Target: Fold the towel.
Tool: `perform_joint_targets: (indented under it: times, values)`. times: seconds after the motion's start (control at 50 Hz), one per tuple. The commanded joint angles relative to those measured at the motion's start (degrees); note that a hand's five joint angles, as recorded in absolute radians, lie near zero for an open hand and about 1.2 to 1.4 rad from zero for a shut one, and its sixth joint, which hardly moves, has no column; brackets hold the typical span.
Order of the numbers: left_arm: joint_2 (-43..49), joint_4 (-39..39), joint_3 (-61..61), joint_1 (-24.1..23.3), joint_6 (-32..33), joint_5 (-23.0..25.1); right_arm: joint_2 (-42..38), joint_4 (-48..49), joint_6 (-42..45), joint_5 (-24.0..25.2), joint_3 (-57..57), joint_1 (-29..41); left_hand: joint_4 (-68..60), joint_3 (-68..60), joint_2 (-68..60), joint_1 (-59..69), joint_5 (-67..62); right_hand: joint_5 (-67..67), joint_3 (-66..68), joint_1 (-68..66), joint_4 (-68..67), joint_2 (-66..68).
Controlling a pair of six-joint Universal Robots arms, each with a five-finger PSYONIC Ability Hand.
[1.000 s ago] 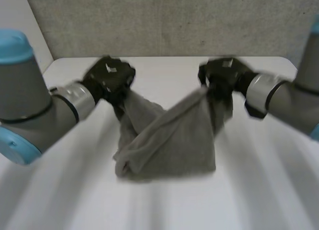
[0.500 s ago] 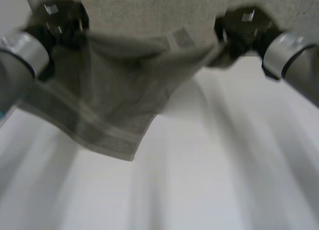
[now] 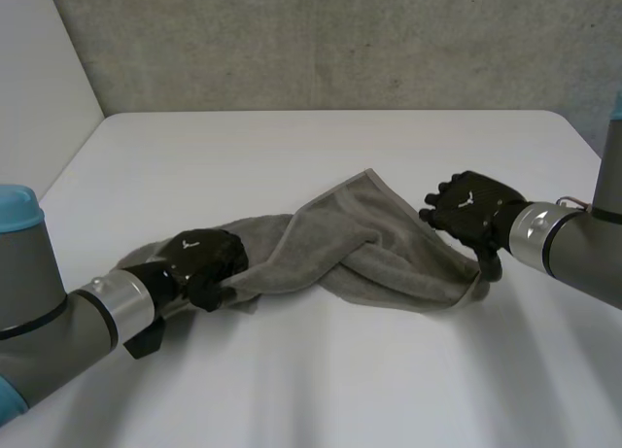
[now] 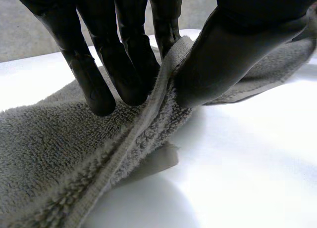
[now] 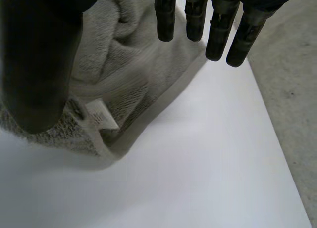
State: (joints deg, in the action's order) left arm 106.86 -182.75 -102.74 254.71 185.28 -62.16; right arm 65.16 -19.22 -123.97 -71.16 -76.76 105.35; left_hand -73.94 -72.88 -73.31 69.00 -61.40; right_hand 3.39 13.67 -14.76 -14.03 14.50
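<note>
On the tabletop (image 3: 321,380), between the two hands: towel (image 3: 374,254), bunched and twisted into a rope-like heap, not flat, no neat fold in place. Long axis running side to side, from the left hand (image 3: 199,265) at one end to the right hand (image 3: 473,207) at the other, right end slightly further from the robot.

Left end: hem (image 4: 148,114) pinched between left fingers (image 4: 124,69) and thumb (image 4: 223,55), hence clenched on the towel.

Right end: corner with sewn label (image 5: 99,116) lying under the right palm. Right fingers (image 5: 218,35) straight and clear of the cloth, hence released, holding nothing.

Judged step: re-spreading before any fold.

Governing relation: each end within reach of its own hand, with the right corner directly below the released hand and nearer than any other grasp point. Close the right hand on that corner first, then draw the ends apart along the long axis to undo the twist.

Likely risk: catching a doubled layer instead of the single corner.
</note>
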Motion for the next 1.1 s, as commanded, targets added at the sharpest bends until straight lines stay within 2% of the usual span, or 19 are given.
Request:
perform_joint_targets:
  times: [0.02,0.1,0.2,0.26,0.3,0.32,0.52,0.64,0.68,0.72,0.74,0.76,0.8,0.82,0.84,0.86,0.94,1.04,1.1]
  values:
    - [-4.0,0.1,-2.3,-3.3,0.0,-0.1,0.6,0.1,-15.4,0.8,6.3,2.3,0.8,-0.2,0.2,4.1,-1.7,-3.4,-3.7,4.8,4.0,-4.5]
    - [-6.3,0.0,-4.0,-4.3,0.0,-0.1,-1.8,0.3,-20.1,0.9,10.2,5.7,0.8,-0.2,0.2,4.1,-1.7,-3.4,-3.7,4.8,4.0,-4.5]
    - [-11.1,-0.1,-8.1,-6.3,0.0,-0.2,-12.6,0.4,-25.0,1.0,23.5,11.7,1.5,0.4,0.9,3.5,-1.1,-3.4,-3.7,4.8,4.0,-4.5]
    - [-12.6,-0.1,-9.1,-6.5,0.0,-0.1,-15.7,0.3,-26.0,0.9,27.4,12.7,1.5,0.4,0.9,3.5,-1.1,-3.4,-3.7,4.8,4.0,-4.5]
    - [-15.2,-0.2,-11.4,-6.5,0.1,-0.2,-22.2,-0.2,-26.9,0.9,35.7,14.2,1.7,0.6,1.0,3.3,-0.9,-3.4,-3.7,4.8,4.0,-4.5]
    - [-15.2,-0.2,-11.4,-6.5,0.1,-0.2,-22.3,-0.2,-26.9,0.8,35.7,14.2,1.7,0.6,1.0,3.3,-0.9,-3.4,-3.7,4.8,4.0,-4.5]
    - [-21.2,-1.1,-17.9,-6.4,0.1,-0.1,-44.7,-2.5,-27.2,2.8,60.7,15.8,3.5,2.4,2.9,1.4,1.0,-0.3,-0.6,1.7,0.9,-1.4]
    - [-22.6,-1.2,-19.0,-5.9,0.1,-0.2,-50.4,-2.9,-27.1,5.2,63.2,15.8,4.3,3.3,3.7,0.6,1.8,6.1,5.8,-4.7,-5.5,5.0]
    - [-22.6,-1.2,-18.9,-5.8,0.1,-0.2,-51.0,-2.9,-27.1,5.5,63.1,15.8,4.4,3.3,3.7,0.6,1.8,8.3,8.0,-6.9,-7.6,7.2]
    - [-22.4,-1.4,-18.7,-5.6,0.1,-0.2,-51.5,-2.9,-27.1,6.1,63.1,15.8,4.4,3.3,3.7,0.6,1.8,14.0,13.7,-12.6,-13.4,12.9]
    - [-22.4,-1.7,-18.6,-5.5,0.1,-0.2,-51.6,-2.9,-27.1,6.9,63.2,15.8,4.4,3.3,3.7,0.6,1.8,23.0,22.7,-21.6,-22.4,21.9]
    - [-22.4,-1.7,-18.6,-5.5,0.1,-0.2,-51.6,-2.9,-27.1,6.9,63.2,15.8,4.4,3.3,3.7,0.6,1.8,23.1,22.8,-21.7,-22.5,22.0]
    - [-22.4,-2.8,-18.4,-5.4,0.1,-0.2,-51.0,-3.0,-27.1,8.5,63.8,15.8,4.4,3.3,3.7,0.6,1.8,49.4,49.1,-48.0,-48.7,48.3]
    - [-22.4,-2.8,-18.4,-5.4,0.1,-0.2,-51.0,-3.0,-27.1,8.5,63.8,15.8,4.4,3.3,3.7,0.6,1.8,49.5,49.2,-48.1,-48.9,48.4]
    - [-22.4,-3.3,-18.3,-5.4,0.1,-0.2,-50.0,-2.9,-27.1,8.8,64.2,15.9,4.4,3.3,3.7,0.6,1.8,61.8,61.6,-60.5,-61.2,60.7]
    - [-22.4,-3.8,-18.2,-5.3,0.1,-0.2,-48.0,-2.9,-27.1,8.6,64.7,15.9,4.4,3.3,3.7,0.6,1.8,66.6,66.3,-65.2,-65.9,65.4]
    - [-22.4,-5.1,-17.7,-4.3,0.1,-0.2,-43.1,-3.0,-27.5,7.4,65.5,15.8,4.4,3.3,3.7,0.6,1.8,66.6,66.3,-65.2,-66.0,65.5]
    - [-21.9,-5.9,-15.2,-1.1,0.1,-0.2,-32.8,-5.4,-30.0,1.6,62.6,13.9,4.4,3.3,3.7,0.6,1.8,66.6,66.3,-65.2,-66.0,65.5]
    - [-21.4,-5.9,-14.3,-0.5,0.1,-0.3,-30.7,-7.1,-30.3,0.1,61.1,13.0,4.4,3.3,3.7,0.6,1.8,66.6,66.3,-65.2,-66.0,65.5]
